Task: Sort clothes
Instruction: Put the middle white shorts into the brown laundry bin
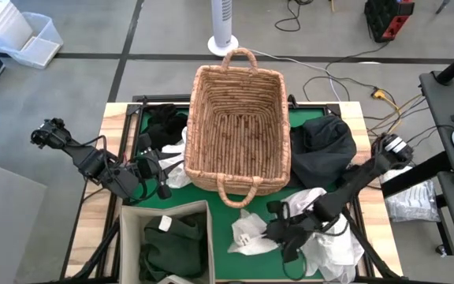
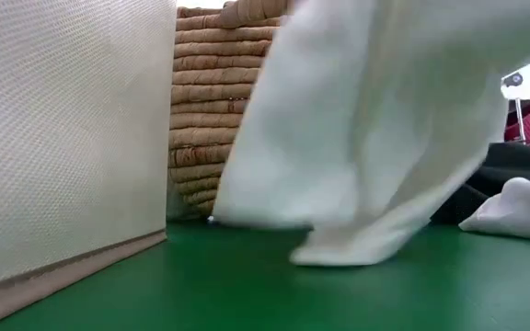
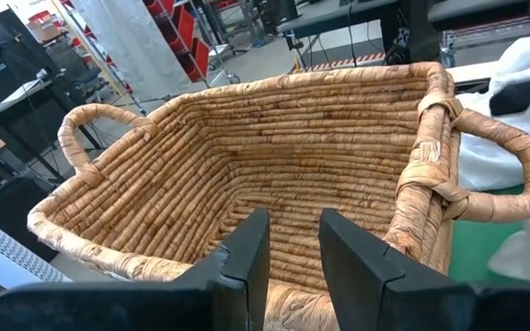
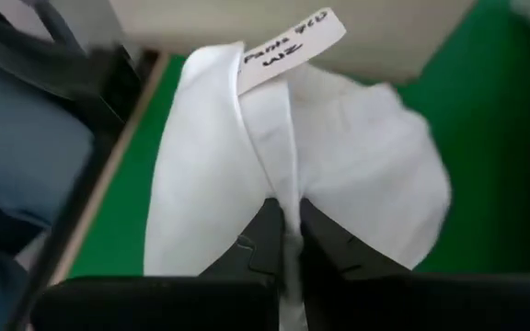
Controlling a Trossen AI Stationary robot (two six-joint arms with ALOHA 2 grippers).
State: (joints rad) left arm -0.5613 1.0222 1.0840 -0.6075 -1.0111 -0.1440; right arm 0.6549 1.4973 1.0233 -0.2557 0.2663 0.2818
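Note:
A white garment (image 1: 247, 234) with a paper label (image 4: 293, 46) hangs over the green mat near the table's near edge, and my right gripper (image 1: 273, 230) is shut on it. In the low view the same garment (image 2: 375, 119) hangs down in front of the camera. More white clothes (image 1: 333, 246) lie under my right arm. A black pile (image 1: 325, 146) sits to the right of the wicker basket (image 1: 239, 130). Black and white pieces (image 1: 168, 130) lie to its left. A dark green garment (image 1: 172, 244) lies in the beige bin. My left gripper (image 1: 166, 172) is open beside the basket's left wall and touches nothing. My right gripper (image 4: 286, 225) pinches a raised fold (image 4: 279, 170) of the white garment between its two fingers, a little below the label. It comes slanting down from the table's right side. The garment hangs below the fingers, and its lower end (image 2: 339, 248) is just above the mat.
The wicker basket (image 3: 247, 156) fills the table's middle, its handle (image 3: 509, 165) close to my left gripper (image 3: 293, 244). The beige bin (image 1: 132, 229) stands at the near left, and its wall (image 2: 63, 138) fills the low view's left. Bare mat (image 1: 227, 213) lies between bin and basket.

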